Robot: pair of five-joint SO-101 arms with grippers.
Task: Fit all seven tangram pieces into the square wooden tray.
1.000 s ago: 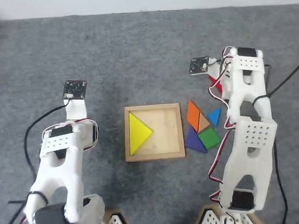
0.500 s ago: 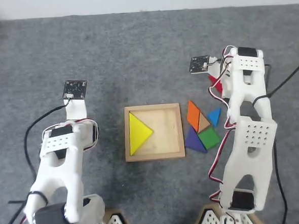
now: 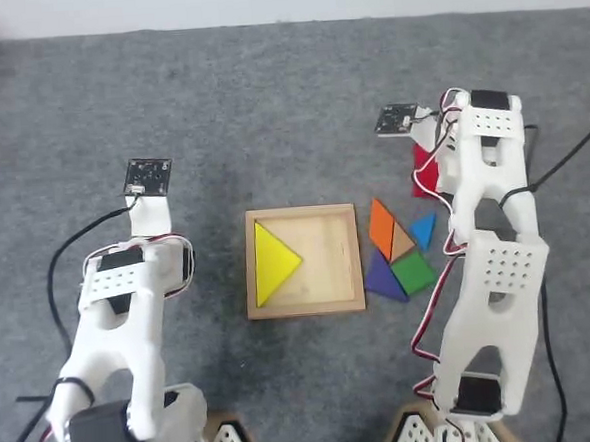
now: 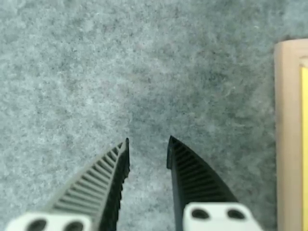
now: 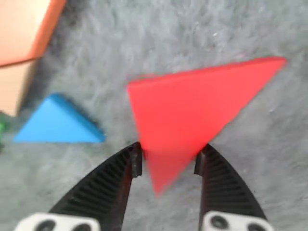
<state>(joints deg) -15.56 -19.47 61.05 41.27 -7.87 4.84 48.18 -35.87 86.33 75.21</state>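
My right gripper (image 5: pixel 168 153) is pinching the red triangle (image 5: pixel 192 101) by one corner, with a jaw pressed on each side of it. That piece is on the far side of the loose cluster and well apart from the tray (image 3: pixel 300 213). I can't tell whether it has cleared the mat (image 3: pixel 268 112).

My left gripper (image 4: pixel 147 142) is spread a little with nothing between the jaws. It hangs over bare mat just beside the tray's rim on that arm's side.

Inside the tray lies the yellow triangle (image 3: pixel 273 262), its long edge along the wall nearest the left arm.

The other five pieces are bunched just beside the opposite rim (on the right arm's side). The orange piece (image 3: pixel 380 226) is farthest from me, and the tan piece (image 3: pixel 403 242) is tucked against it. The blue triangle (image 3: pixel 424 229) is at the outer edge. The purple piece (image 3: pixel 384 276) and green piece (image 3: pixel 414 271) lie side by side nearest me.
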